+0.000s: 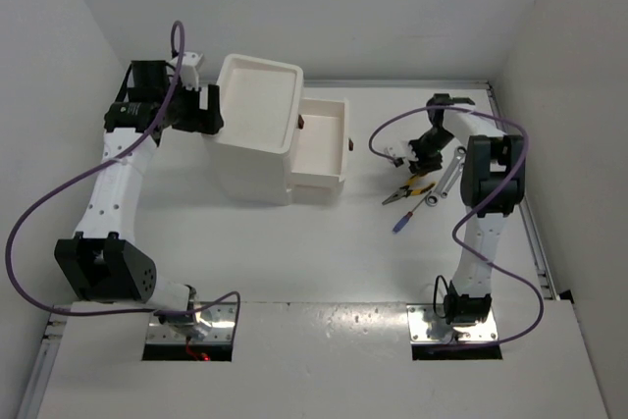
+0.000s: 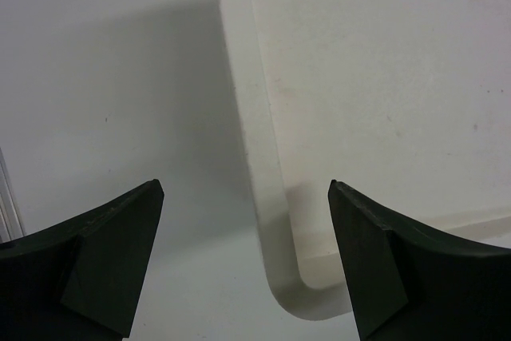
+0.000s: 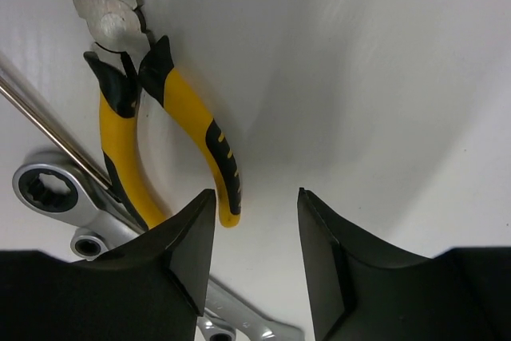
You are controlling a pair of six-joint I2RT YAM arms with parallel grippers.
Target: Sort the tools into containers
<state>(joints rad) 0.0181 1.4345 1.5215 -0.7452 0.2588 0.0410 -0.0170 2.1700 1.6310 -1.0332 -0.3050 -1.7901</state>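
Observation:
The white drawer unit [image 1: 257, 159] stands at the back left with its tray top [image 1: 258, 95] bare and one drawer [image 1: 324, 134] pulled out to the right. My left gripper [image 1: 210, 110] is open beside the unit's left side; the left wrist view shows the rounded tray rim [image 2: 275, 237] between its wide fingers [image 2: 120, 261]. The tools lie in a cluster on the right: yellow-handled pliers [image 3: 196, 129], silver wrenches [image 3: 44, 189], and a blue-handled screwdriver [image 1: 403, 222]. My right gripper [image 3: 255, 193] hangs low over them, open, with bare table between its fingers and the pliers' handle tip just beside the left one.
The open drawer carries a dark knob [image 1: 299, 125]. Purple cables loop off both arms. Walls close in the table on the left, back and right, and a metal rail [image 1: 535, 233] runs along the right edge.

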